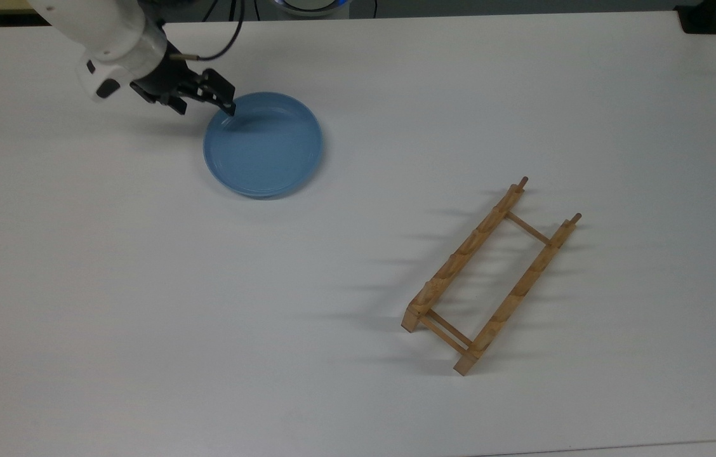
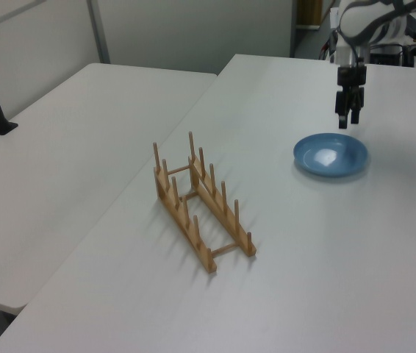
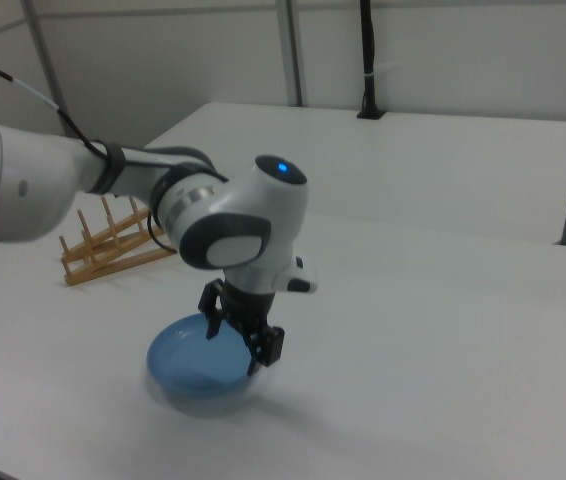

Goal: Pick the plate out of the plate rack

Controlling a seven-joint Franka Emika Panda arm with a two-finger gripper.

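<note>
At the far corner of the counter [image 1: 358, 393] in the left view, the plate [image 1: 263, 143] lies flat and right side up, well apart from the plate rack [image 1: 490, 277], which stands bare. My claw [image 2: 348, 118] hangs just above the plate's rim with its fingers apart and nothing between them, so I judge the plate is already out and set down. There is open white surface all around the plate, and I see nothing to snag on lifting away.
</note>
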